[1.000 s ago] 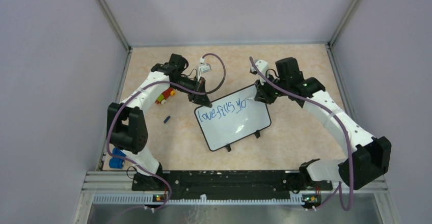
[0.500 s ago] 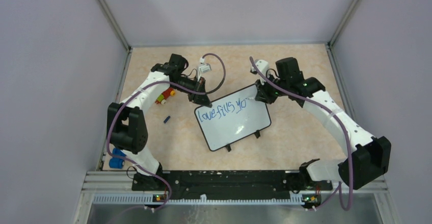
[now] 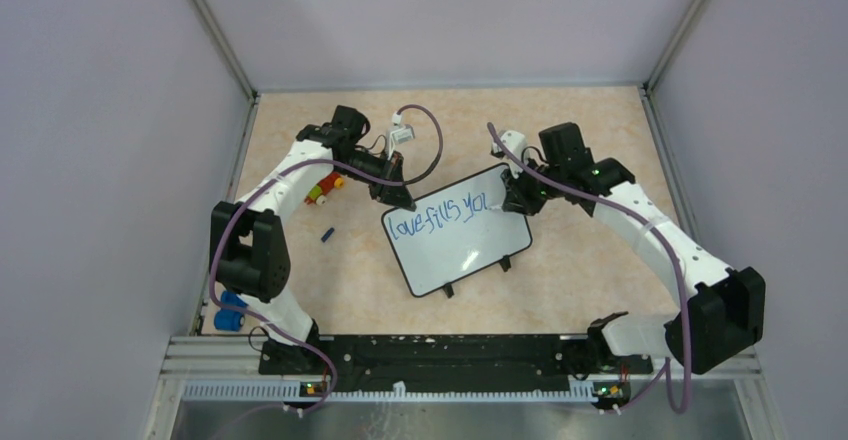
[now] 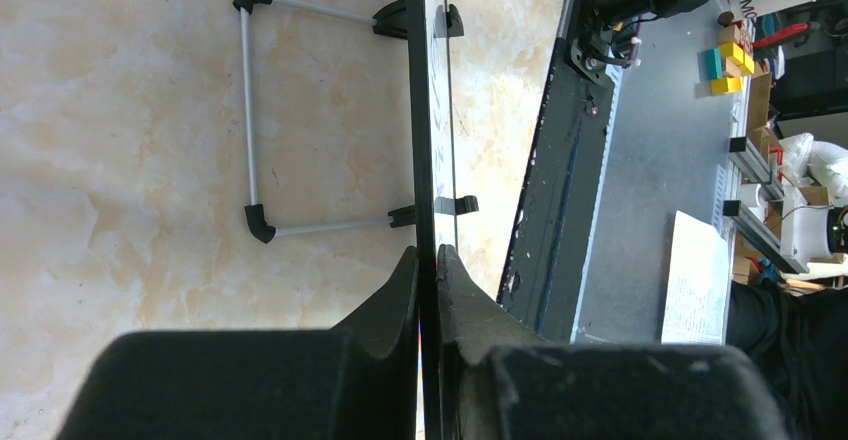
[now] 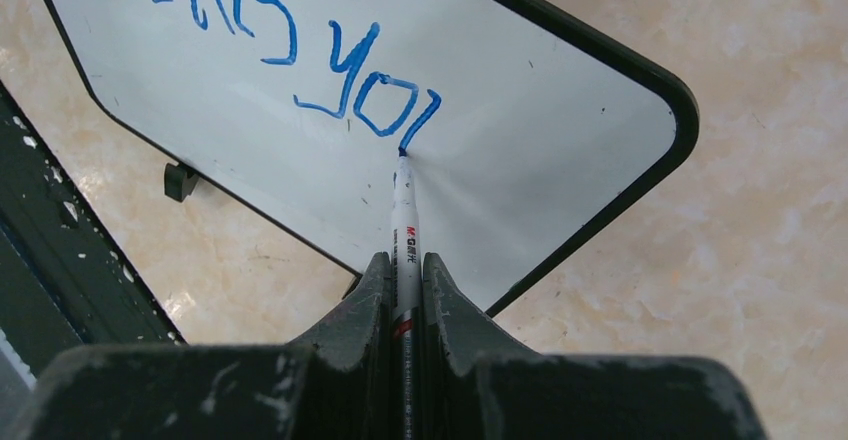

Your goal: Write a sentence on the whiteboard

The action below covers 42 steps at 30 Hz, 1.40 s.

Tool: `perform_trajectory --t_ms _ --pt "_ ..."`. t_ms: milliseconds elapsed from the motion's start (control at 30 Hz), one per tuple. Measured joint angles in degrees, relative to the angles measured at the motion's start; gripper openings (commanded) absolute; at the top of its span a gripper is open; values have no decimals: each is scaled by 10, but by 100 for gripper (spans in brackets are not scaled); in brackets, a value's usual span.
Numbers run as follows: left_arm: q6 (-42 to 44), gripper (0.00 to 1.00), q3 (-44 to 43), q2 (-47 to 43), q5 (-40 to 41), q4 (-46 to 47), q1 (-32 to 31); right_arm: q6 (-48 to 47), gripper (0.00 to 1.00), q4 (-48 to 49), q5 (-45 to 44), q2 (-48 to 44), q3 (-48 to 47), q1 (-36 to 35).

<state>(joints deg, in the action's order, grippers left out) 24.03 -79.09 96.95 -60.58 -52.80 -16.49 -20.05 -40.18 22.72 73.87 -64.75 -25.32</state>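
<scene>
I have my left tool (image 4: pixel 428 255) pinched narrow on the whiteboard (image 3: pixel 468 255), one finger on each face of its thin black frame. From overhead that grip sits at the board's far left corner. The board rests on the table (image 3: pixel 590 150) between my two arms, turned askew to the table's edges, with its two small black feet (image 3: pixel 505 263) along the near side. Through the left wrist camera I look along it edge-on and see a wire prop (image 4: pixel 249 120) reaching out from one face over the marbled surface. My right tool (image 5: pixel 405 260) is closed down on a white marker (image 5: pixel 404 215), the barrel running straight out between the fingers, and its tip touches the board's white face. The sentence (image 3: pixel 437 216) runs in blue along the far side of the board, slanting up toward the right. I read "love fills yo" and then one short stroke, and the tip rests at one end of it. Left of the board and apart from it, a small dark blue piece (image 3: pixel 327 234) lies on the table. Farther back, beside my left arm, sits a cluster of red, yellow and green pieces (image 3: pixel 323 190).
</scene>
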Motion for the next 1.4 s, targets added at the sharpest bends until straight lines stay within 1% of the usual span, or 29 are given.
perform_trajectory --t_ms 433,900,1400 --pt "0 0 0 1 0 0 0 -10 0 -5 -7 0 1 0" --pt "0 0 0 1 -1 0 0 -17 0 -14 -35 9 -47 5" --pt "1 0 0 1 0 0 0 -19 0 -9 -33 8 -41 7"
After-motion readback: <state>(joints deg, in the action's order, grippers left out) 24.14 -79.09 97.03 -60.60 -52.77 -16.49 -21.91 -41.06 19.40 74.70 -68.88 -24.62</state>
